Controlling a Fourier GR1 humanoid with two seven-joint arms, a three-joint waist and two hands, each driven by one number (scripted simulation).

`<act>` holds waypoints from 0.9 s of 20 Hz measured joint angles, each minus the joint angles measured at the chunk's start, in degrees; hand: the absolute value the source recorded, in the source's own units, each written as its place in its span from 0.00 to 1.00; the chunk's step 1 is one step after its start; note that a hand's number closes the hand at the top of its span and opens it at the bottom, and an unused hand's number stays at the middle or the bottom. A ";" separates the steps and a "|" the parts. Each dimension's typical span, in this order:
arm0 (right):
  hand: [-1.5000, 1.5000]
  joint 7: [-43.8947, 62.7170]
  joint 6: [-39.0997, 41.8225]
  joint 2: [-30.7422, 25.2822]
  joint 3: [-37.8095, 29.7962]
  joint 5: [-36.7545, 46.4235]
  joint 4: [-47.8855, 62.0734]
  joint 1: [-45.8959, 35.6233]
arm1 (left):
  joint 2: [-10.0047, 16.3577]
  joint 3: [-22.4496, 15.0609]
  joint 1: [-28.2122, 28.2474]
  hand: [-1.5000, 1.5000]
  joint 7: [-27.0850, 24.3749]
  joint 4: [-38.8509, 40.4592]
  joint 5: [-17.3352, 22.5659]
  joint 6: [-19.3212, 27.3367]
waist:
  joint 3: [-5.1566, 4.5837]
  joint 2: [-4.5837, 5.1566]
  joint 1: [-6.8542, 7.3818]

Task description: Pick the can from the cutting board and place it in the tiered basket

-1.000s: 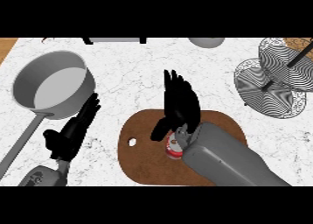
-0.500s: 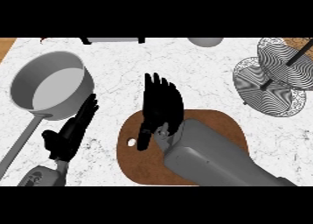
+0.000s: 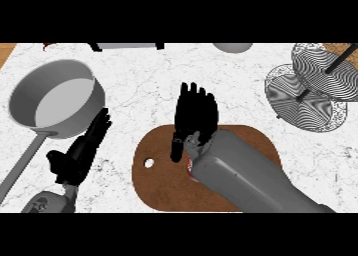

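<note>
Only a small red and white sliver of the can (image 3: pixel 190 167) shows. It lies on the cutting board (image 3: pixel 160 186), tucked against the left edge of the right wrist, a little below the middle of the frame. The rest of it is hidden beneath the forearm, so I cannot tell whether it stands upright or lies on its side.

The right hand (image 3: pixel 196 112) is spread above it with its fingers straight and pointing towards the top of the frame, reaching past the board's upper edge over the counter (image 3: pixel 138 80). Its thumb (image 3: pixel 176 150) points down over the board. The hand is open, and nothing shows curled round the can. The grey right forearm comes in from the lower right and covers much of the board's right half.

The brown board is rounded, has a small hole near its left edge, and sits in the lower middle of the frame.

The left hand (image 3: pixel 80 152) rests at the lower left, open, fingers up, just left of the board and apart from it.

Beside that hand, a grey saucepan (image 3: pixel 53 100) fills the upper left, its long handle running down to the frame's lower left edge.

The tiered basket (image 3: pixel 315 102) stands at the upper right, well apart from the board, with two round wire tiers on a dark post.

A grey rounded thing (image 3: pixel 232 47) sits at the top edge, cut off by the frame.
</note>
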 measured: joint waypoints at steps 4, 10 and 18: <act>0.00 -0.01 0.79 1.25 -0.86 1.88 0.25 3.25 | -0.10 0.12 -0.48 0.50 0.69 -0.36 -0.09 -0.05 | 0.07 0.12 0.09; 0.00 -0.03 1.22 1.93 -1.10 5.57 -1.92 8.36 | 0.01 -0.24 0.43 0.50 0.86 -1.90 -0.60 -0.45 | 0.11 0.27 0.78; 0.00 -0.11 1.92 2.12 -2.66 11.04 -5.32 16.53 | -0.57 0.19 -0.03 0.50 1.03 -1.71 -0.93 -0.69 | 0.13 0.58 1.03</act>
